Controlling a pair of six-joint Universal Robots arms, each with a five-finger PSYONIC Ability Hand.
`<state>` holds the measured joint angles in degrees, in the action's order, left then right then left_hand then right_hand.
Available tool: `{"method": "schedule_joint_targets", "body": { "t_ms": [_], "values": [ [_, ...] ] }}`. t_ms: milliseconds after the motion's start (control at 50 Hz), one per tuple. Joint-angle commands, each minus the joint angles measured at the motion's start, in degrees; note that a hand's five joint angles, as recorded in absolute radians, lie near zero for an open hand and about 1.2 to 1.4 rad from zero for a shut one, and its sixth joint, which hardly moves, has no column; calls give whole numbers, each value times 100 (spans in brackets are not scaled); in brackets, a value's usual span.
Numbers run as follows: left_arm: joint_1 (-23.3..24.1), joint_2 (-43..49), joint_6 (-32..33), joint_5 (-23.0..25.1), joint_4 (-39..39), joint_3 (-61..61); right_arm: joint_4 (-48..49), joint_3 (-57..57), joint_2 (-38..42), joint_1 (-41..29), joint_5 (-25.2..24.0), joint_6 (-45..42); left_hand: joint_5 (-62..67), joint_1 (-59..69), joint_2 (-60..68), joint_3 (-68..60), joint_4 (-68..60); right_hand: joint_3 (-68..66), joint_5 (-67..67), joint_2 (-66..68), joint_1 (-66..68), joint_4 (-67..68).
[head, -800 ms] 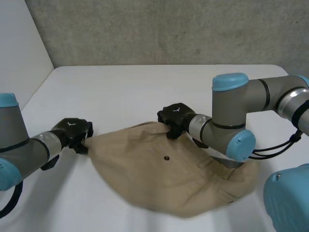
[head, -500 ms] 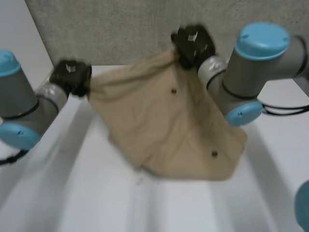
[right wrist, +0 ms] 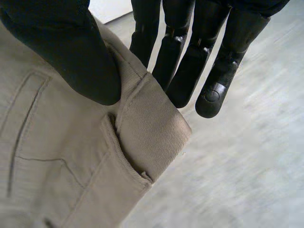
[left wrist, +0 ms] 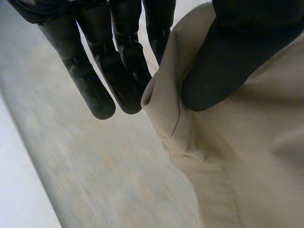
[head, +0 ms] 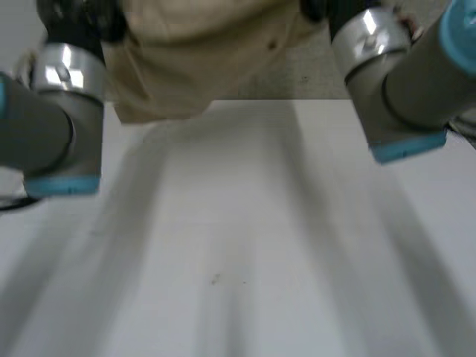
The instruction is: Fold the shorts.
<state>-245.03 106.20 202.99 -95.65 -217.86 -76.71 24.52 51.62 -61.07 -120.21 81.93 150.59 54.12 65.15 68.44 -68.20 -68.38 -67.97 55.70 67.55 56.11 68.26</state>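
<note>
My left hand [left wrist: 227,59] and right hand [right wrist: 71,50] each pinch an upper corner of the shorts [head: 195,68] between thumb and fingers, holding them aloft at 12 o'clock above the table [head: 245,245]; either shallow pinch may slip, dropping a corner.

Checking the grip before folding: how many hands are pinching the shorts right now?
2. The left hand pinches one corner of the shorts between thumb and fingers; the right hand pinches another corner likewise.
</note>
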Motion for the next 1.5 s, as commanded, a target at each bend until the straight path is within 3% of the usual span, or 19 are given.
{"method": "schedule_joint_targets", "body": {
  "t_ms": [20, 240, 440, 520, 620, 640, 680, 700, 780, 860, 1000, 1100, 1320, 1500],
  "values": [
    [8, 156, -5, 20, 315, -1512, -438, 1708, 226, 6, -116, -91, 1588, 1485, 1156, -1180, -1162, -1203, 1430, 1245, 2389, 1174],
    [508, 859, 39, 11, 1509, -2489, -1766, 2642, 561, 270, -72, -161, 1588, 1485, 1156, -1180, -1162, -1203, 1430, 1245, 2389, 1174],
    [544, 482, -31, 2, 3581, -2638, -2899, 3082, 34, 349, -72, -144, 1588, 1485, 1156, -1180, -1162, -1203, 1430, 1245, 2389, 1174],
    [570, 210, -40, 11, 4058, -2849, -3304, 3433, -186, 481, -89, -214, 1588, 1485, 1156, -1180, -1162, -1203, 1430, 1245, 2389, 1174],
    [588, -99, -40, 46, 4068, -3095, -3507, 3873, -300, 639, -116, -425, 1341, 1237, 909, -933, -914, -1203, 1430, 1245, 2389, 1174],
    [588, -134, -40, 46, 4059, -3113, -3472, 4004, -309, 700, -133, -469, 705, 602, 273, -298, -279, -1203, 1430, 1245, 2389, 1174],
    [579, -231, -49, 63, 3963, -3131, -3393, 4101, -318, 788, -142, -487, -2585, -2688, -3017, 2993, 3012, -1203, 1430, 1245, 2389, 1174],
    [570, -248, -40, 55, 3927, -3140, -3297, 4163, -318, 850, -133, -487, -3147, -3251, -3579, 3555, 3574, -1203, 1430, 1245, 2389, 1174],
    [421, -327, -40, 64, 3690, -3157, -3147, 4190, -327, 920, -133, -461, -3237, -3340, -3669, 3645, 3664, -1203, 1430, 1245, 2389, 1174],
    [-123, -345, -40, 134, 3540, -3236, -3033, 4216, -327, 1026, -159, -373, -3170, -3273, -3602, 3578, 3597, -1203, 1430, 1245, 2389, 1174],
    [-774, -477, -40, 915, 3549, -3544, -2777, 4374, -327, 1017, -151, -337, -2414, -2517, -2846, 2822, 2840, -1203, 1430, 1245, 2389, 1174],
    [-783, -687, -49, 1469, 3549, -3877, -2716, 4392, -327, 1026, -151, -267, -1943, -2046, -2375, 2351, 2370, -1203, 1430, 1245, 2389, 1174],
    [-572, -1144, -127, 1514, 3558, -4220, -2645, 4401, -327, 1035, -151, 58, -1774, -1877, -2206, 2181, 2200, -1203, 1430, 1245, 2389, 1174],
    [-458, -1461, -304, 1488, 3076, -4353, -2637, 4401, -327, 1035, -160, 58, -2598, -2701, -3030, 3006, 3025, -1203, 1430, 1245, 2389, 1174]
  ]
}}
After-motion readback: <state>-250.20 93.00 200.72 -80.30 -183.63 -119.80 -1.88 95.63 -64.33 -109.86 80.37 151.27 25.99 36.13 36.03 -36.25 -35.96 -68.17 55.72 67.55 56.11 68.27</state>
